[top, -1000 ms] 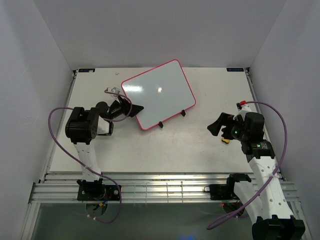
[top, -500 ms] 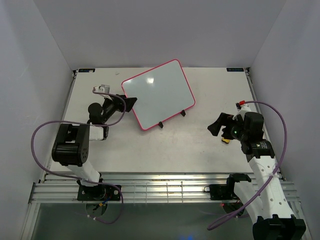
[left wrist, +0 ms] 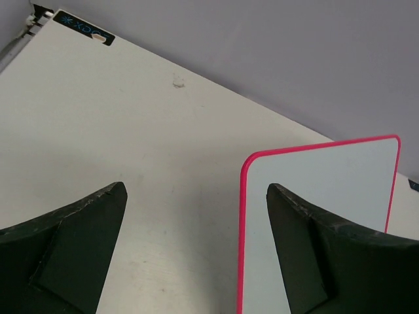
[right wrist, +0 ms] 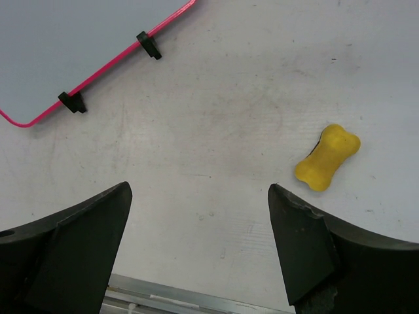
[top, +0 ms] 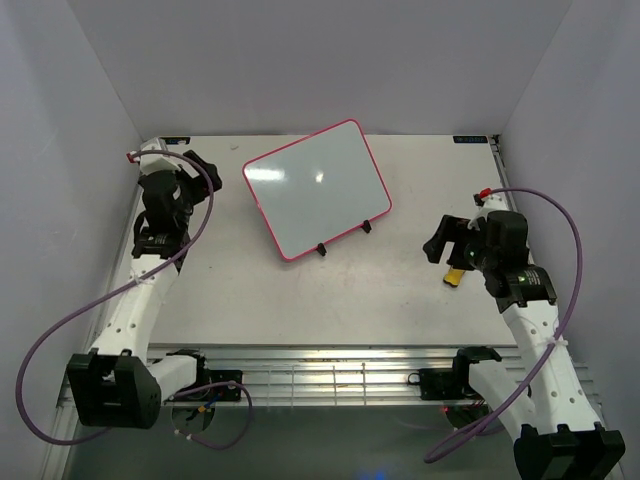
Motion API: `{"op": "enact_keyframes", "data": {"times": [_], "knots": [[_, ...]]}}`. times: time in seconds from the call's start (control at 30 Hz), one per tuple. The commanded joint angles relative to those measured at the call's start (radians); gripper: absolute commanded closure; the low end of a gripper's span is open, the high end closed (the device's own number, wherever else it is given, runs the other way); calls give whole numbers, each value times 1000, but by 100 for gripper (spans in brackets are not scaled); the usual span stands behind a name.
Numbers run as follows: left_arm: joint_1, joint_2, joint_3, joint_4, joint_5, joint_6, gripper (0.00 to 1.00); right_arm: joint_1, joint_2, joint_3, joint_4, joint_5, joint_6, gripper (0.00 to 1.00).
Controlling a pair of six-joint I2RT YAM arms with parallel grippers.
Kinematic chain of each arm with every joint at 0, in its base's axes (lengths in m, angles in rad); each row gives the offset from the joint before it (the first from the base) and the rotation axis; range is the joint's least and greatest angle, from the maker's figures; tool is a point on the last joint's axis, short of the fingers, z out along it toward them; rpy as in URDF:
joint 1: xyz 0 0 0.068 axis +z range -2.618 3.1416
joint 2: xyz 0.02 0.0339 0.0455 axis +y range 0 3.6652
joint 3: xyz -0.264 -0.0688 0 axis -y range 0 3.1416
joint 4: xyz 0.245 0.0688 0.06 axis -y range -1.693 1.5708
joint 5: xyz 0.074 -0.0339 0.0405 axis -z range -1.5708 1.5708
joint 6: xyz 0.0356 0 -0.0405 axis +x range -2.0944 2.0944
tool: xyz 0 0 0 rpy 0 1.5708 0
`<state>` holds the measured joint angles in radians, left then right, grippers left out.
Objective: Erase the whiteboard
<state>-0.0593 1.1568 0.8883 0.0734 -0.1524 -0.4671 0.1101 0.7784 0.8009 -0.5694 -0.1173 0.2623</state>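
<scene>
Pink-red frame around the whiteboard (top: pixel 317 190), far centre of the tabletop (top: pixel 340 300), turned so its long edges run diagonally. Plain glossy white face, small glare spot in the top view. Two black clips (top: pixel 322 249) on its near edge. Looks raised off the tabletop at its far edge in the left wrist view; can't tell the angle.

Left tool (top: pixel 200 168) at the far-left part of the tabletop, aimed at the board's left corner, short of it and not touching. Seen from the left wrist: left tool (left wrist: pixel 195 190) with jaws spread wide, gripping nothing. Only bare tabletop and the whiteboard (left wrist: pixel 321 216) edge showing past the tips.

Right tool (top: pixel 438 243) on the right side, above the tabletop, near a yellow bone-shaped eraser (top: pixel 452 279). Seen from the right wrist: right tool (right wrist: pixel 200 190) also with jaws spread wide, gripping nothing. Eraser (right wrist: pixel 327 157) flat on the tabletop, ahead and right of the gap, apart from both fingers. Whiteboard (right wrist: pixel 72 46) near edge and clips (right wrist: pixel 149 44) at top left of that view, well apart from the eraser.
</scene>
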Motion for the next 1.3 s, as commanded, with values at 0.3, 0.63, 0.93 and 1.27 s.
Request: {"op": "enact_keyframes", "data": {"times": [0.3, 0.63, 0.93, 1.27], "knots": [[-11, -515, 47, -696, 83, 275, 2, 52, 116, 402, -311, 205, -127, 10], [-88, -624, 179, -951, 82, 314, 2, 77, -37, 443, -382, 252, -113, 10], [-132, -638, 205, -969, -110, 249, 2, 108, -169, 320, -379, 314, -132, 10], [-135, -641, 141, -932, -87, 239, 2, 111, -149, 334, -362, 327, -133, 10]]}}
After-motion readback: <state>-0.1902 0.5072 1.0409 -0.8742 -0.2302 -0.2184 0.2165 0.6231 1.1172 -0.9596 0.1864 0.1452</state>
